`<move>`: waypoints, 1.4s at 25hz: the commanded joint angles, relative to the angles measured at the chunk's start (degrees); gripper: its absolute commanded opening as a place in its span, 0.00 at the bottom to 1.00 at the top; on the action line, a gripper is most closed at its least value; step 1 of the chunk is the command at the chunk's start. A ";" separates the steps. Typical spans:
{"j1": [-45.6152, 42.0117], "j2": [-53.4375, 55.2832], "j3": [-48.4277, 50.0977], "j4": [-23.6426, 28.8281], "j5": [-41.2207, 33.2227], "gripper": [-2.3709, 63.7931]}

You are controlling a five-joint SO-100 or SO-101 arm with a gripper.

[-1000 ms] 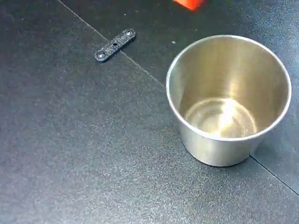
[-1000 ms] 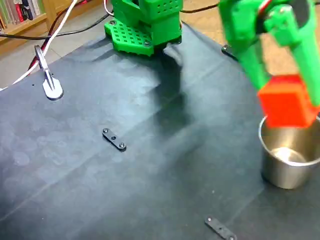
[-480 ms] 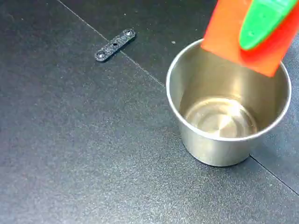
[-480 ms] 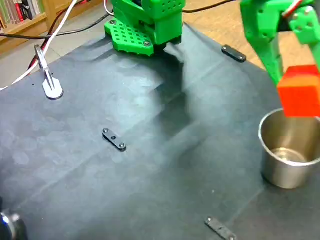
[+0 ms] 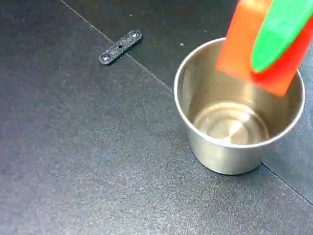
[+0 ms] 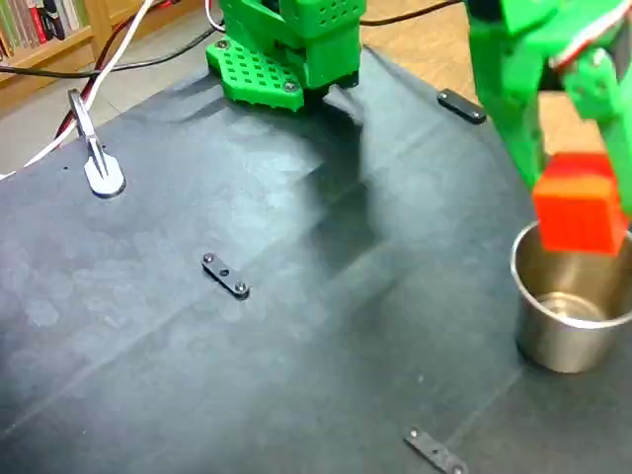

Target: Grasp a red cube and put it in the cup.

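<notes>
The red cube [image 5: 242, 46] [image 6: 578, 209] hangs just above the mouth of the cup [image 5: 195, 132] [image 6: 553, 341], a shiny steel tumbler standing upright on the dark mat. My green gripper [image 5: 274, 44] [image 6: 581, 193] is shut on the cube; one green finger [image 5: 279, 32] lies across its front face in a fixed view. The cup's reflective inside holds nothing. The cube's lower edge sits about level with the rim.
A small black perforated strip [image 5: 120, 47] [image 6: 226, 276] lies on the mat left of the cup. Another strip [image 6: 434, 451] lies near the front edge, a third [image 6: 461, 105] at the back. The green arm base [image 6: 286, 49] stands at the back; a metal clip [image 6: 94, 148] lies at far left.
The gripper has carried the cube from beside the cup to over its mouth and lowered it slightly toward the rim. The cup has not moved.
</notes>
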 commanded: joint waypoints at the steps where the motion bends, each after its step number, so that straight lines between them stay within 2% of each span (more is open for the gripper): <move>1: 0.35 0.26 -0.35 -0.70 0.26 0.03; 10: 0.44 -4.13 -1.32 -0.70 0.26 0.04; 28: 0.53 -3.60 -1.41 -0.79 0.26 0.05; 31: 0.53 -3.52 -1.41 -0.79 0.26 0.13; 35: 0.53 -3.43 -1.41 -0.79 0.26 0.33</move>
